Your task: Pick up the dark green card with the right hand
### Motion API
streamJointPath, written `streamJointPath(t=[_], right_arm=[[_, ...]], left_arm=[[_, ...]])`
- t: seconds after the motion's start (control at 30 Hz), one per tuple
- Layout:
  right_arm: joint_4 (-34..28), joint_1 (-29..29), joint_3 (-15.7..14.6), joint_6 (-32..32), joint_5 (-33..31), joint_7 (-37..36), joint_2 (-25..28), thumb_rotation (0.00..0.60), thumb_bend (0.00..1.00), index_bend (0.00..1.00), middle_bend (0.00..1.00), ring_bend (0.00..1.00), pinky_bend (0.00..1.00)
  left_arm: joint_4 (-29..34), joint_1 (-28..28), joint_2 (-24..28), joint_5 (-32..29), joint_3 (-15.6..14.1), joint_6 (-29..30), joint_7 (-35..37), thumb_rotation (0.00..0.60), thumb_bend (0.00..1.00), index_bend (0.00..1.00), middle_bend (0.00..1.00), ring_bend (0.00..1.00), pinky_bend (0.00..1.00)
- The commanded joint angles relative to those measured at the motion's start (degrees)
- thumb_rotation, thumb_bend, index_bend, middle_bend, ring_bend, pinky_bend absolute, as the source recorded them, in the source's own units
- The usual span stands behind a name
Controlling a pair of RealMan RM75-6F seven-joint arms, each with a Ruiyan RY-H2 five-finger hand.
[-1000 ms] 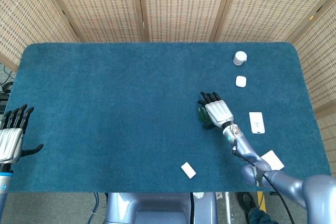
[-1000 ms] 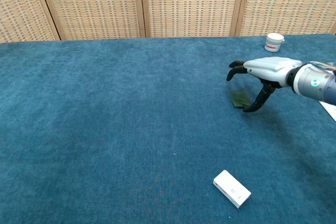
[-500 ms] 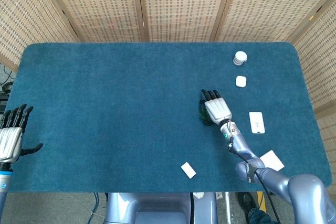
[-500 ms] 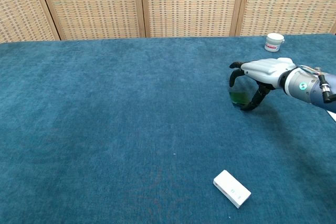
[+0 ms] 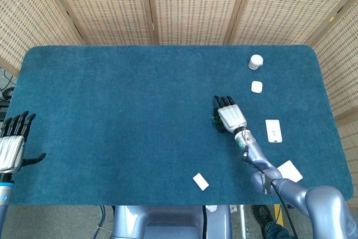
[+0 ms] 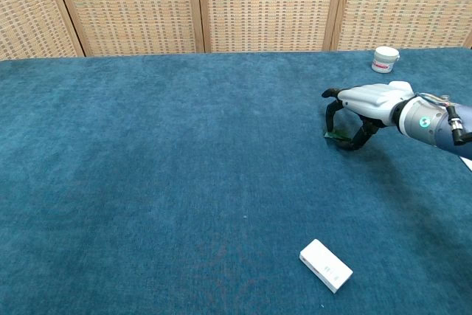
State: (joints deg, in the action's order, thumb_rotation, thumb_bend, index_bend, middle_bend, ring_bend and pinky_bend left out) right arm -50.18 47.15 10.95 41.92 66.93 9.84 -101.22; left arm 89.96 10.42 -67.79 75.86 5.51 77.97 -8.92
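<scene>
Right robot hand (image 6: 359,111) pinches dark green card (image 6: 338,136) w/ curled fingers, card's edge at desk (image 6: 147,182); lift pending.

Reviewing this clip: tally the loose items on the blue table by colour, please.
Dark green: 1, the dark green card under the right hand.
White: 5, a small white jar, small white block, white card, white paper, white box.
Total: 6.
</scene>
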Motion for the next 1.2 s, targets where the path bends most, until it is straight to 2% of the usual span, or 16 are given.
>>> streamJointPath(t=[0.03, 0.5, 0.87, 1.2], right_arm=[[0.38, -0.18, -0.16, 0.72, 0.81, -0.88, -0.32, 0.600, 0.51, 0.49, 0.00, 0.00, 0.00], [3.53, -0.41, -0.81, 1.10, 2.87, -3.20, -1.63, 0.600, 0.52, 0.60, 0.00, 0.00, 0.00], [8.17, -1.42, -0.73, 5.39, 5.24, -6.33, -4.53, 0.600, 0.52, 0.61, 0.02, 0.00, 0.00], [9.69, -1.45, -0.80, 6.13, 6.61, -7.83, -5.14, 0.600, 0.52, 0.63, 0.03, 0.00, 0.00]], left_arm=[[-0.02, 0.02, -0.02, -0.03, 0.02, -0.01, 0.05, 0.600, 0.00, 0.00, 0.00, 0.00, 0.00], [-0.10, 0.16, -0.10, -0.30, 0.01, -0.32, -0.08, 0.600, 0.00, 0.00, 0.00, 0.00, 0.00], [-0.10, 0.19, -0.17, -0.30, 0.02, -0.23, -0.14, 0.600, 0.00, 0.00, 0.00, 0.00, 0.00], [0.05, 0.17, -0.11, -0.24, -0.07, -0.21, -0.13, 0.600, 0.00, 0.00, 0.00, 0.00, 0.00]])
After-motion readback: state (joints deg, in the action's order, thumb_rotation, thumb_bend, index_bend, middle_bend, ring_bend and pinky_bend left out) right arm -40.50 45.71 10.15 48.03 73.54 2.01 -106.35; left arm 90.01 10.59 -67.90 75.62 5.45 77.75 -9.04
